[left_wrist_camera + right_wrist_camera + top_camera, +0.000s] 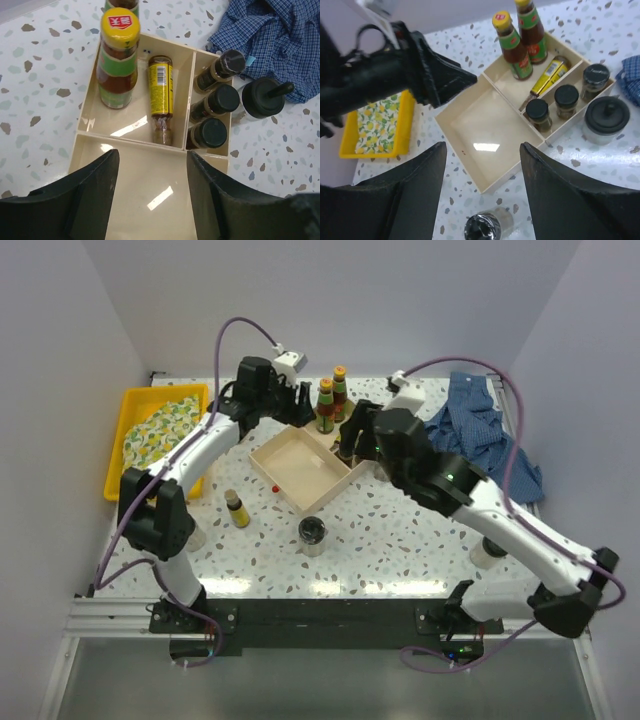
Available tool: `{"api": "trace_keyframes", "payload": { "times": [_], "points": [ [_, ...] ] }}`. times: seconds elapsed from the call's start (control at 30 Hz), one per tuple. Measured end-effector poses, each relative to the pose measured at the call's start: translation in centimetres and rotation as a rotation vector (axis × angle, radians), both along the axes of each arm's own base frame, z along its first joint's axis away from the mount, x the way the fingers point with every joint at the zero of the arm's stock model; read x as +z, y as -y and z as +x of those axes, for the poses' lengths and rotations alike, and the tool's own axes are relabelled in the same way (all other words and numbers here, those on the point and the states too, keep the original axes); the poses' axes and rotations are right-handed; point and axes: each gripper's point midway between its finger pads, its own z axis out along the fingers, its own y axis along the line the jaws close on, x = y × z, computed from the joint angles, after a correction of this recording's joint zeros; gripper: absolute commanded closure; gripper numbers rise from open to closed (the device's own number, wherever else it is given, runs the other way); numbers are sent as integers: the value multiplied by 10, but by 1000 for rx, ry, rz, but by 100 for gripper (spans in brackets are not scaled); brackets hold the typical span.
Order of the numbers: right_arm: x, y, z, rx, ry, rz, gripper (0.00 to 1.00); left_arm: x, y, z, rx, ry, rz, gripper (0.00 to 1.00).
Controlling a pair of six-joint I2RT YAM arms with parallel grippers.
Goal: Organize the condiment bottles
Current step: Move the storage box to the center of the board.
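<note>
The pale divided box (296, 470) sits mid-table. In the left wrist view it holds an upright red sauce bottle (117, 60), a small yellow bottle (161, 95) lying flat, and three dark-capped jars (219, 100) in a side slot. A second red bottle (530, 25) stands behind the first. A black-lidded jar (605, 120) stands just outside the box. On the table lie a small yellow bottle (237, 508) and a black-lidded jar (313, 534). My left gripper (152, 195) is open and empty over the box's large empty compartment. My right gripper (482, 190) is open and empty above the box's right side.
A yellow tray (160, 430) with a lemon-print cloth is at the far left. A blue checked cloth (480, 425) lies at the far right beside the box. A white cup (487, 552) stands near the right arm. The left arm (395, 70) crosses the right wrist view.
</note>
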Motion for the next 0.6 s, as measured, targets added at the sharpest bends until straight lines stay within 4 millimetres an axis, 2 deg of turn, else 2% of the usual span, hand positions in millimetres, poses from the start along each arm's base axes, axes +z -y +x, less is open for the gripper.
{"api": "trace_keyframes", "payload": {
  "times": [0.07, 0.17, 0.3, 0.43, 0.6],
  "points": [
    [20, 20, -14, 15, 64, 16, 38, -9, 18, 3, -35, 4, 20, 43],
    [39, 46, -33, 31, 140, 30, 39, -21, 48, 1, -104, 13, 46, 47],
    [52, 63, -45, 39, 195, 39, 39, -41, 79, -1, -176, 17, 76, 50],
    [56, 68, -49, 47, 213, 28, 39, -59, 93, 18, -190, 13, 97, 51],
    [62, 73, -52, 52, 240, 22, 39, -81, 96, 37, -166, -3, 119, 53]
  ]
}}
